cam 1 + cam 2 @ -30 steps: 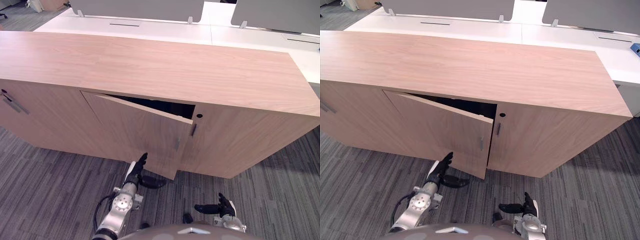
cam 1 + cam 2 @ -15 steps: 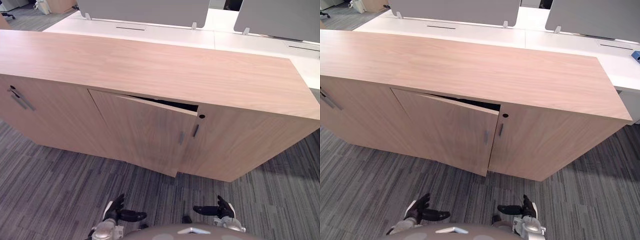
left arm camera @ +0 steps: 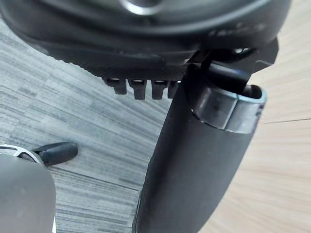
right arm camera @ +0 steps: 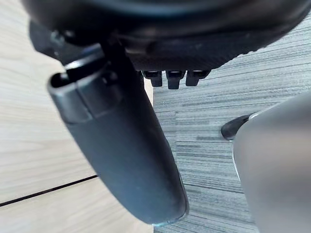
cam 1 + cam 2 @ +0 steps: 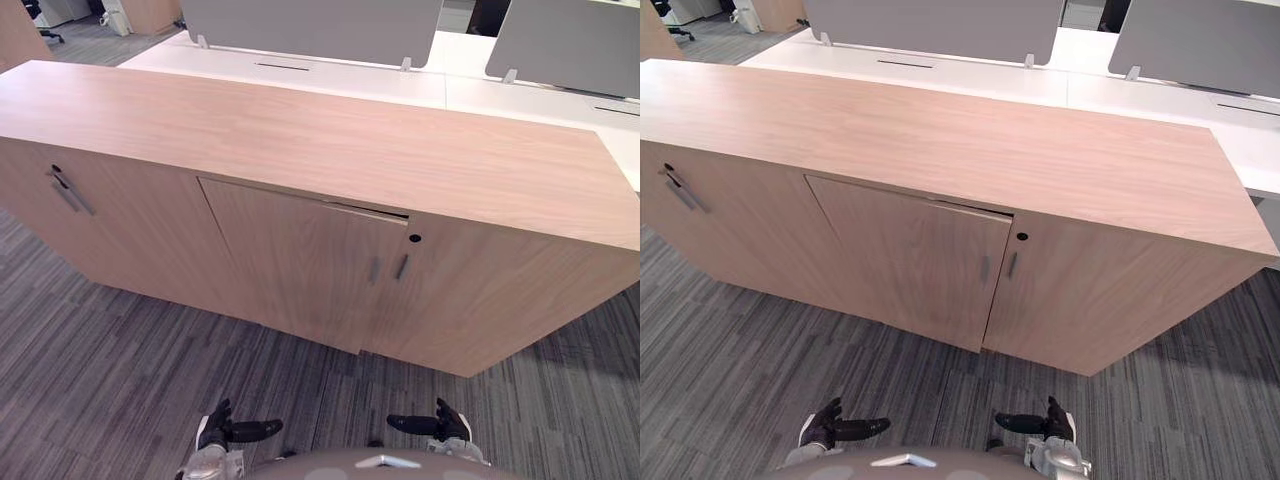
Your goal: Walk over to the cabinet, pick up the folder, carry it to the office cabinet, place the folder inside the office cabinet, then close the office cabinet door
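The long wooden office cabinet (image 5: 330, 140) stands in front of me on grey carpet. Its middle door (image 5: 300, 262) is almost flush with the front, with a thin dark slit left along its top right edge (image 5: 975, 208). Two slim handles (image 5: 387, 268) sit side by side where the doors meet. Low at the near edge my left hand (image 5: 225, 432) hangs open, holding nothing, well back from the door. Beside it my right hand (image 5: 437, 424) is open too and holds nothing. In the wrist views the left thumb (image 3: 194, 160) and right thumb (image 4: 121, 145) stick out over carpet and wood.
A second door with a slanted handle (image 5: 67, 190) is at the cabinet's left end. White desks (image 5: 430, 85) with grey divider screens (image 5: 310, 22) stand behind the cabinet. Carpet (image 5: 120, 360) stretches between me and the cabinet front.
The middle door has swung from well ajar to nearly shut. My left hand has dropped back from the door's lower edge to near my body. The camera has shifted.
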Robot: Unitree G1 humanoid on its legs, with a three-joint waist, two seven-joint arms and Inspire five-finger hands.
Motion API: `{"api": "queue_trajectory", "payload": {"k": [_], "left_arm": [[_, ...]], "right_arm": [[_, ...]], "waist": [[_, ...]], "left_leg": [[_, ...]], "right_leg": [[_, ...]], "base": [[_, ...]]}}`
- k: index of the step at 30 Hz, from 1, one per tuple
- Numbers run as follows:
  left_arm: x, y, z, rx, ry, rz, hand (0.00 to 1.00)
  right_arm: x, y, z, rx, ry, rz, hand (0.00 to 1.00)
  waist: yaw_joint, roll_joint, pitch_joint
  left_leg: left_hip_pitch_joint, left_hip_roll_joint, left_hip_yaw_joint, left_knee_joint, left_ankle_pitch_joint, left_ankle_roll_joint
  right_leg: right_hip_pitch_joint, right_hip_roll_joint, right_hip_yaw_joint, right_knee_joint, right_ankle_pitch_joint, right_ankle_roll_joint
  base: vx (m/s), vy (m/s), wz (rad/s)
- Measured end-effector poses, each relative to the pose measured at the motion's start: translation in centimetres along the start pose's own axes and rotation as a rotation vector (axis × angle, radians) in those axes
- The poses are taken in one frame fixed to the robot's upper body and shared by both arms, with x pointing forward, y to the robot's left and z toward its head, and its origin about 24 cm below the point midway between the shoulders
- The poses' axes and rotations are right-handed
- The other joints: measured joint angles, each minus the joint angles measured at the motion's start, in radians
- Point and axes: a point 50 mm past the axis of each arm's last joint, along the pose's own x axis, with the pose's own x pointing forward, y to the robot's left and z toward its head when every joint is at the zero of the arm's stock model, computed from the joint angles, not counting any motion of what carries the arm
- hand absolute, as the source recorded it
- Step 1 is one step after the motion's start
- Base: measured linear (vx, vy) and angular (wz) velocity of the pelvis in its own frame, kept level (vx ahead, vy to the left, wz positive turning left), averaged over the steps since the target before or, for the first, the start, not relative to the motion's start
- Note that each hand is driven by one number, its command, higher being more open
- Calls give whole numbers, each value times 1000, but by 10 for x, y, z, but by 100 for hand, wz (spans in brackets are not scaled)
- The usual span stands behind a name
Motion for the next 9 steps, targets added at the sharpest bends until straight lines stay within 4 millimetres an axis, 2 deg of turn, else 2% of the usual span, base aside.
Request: {"api": "queue_trajectory", "payload": {"k": [9], "left_arm": [[2, -6, 2, -26, 13, -1, 100]], "right_arm": [[0, -1, -1, -2, 9, -4, 100]], "waist": [[10, 2, 1]], "left_leg": [[13, 3, -7, 0, -7, -4]], "right_leg": [[28, 3, -16, -18, -5, 1]], "base": [[6, 0, 2]]}}
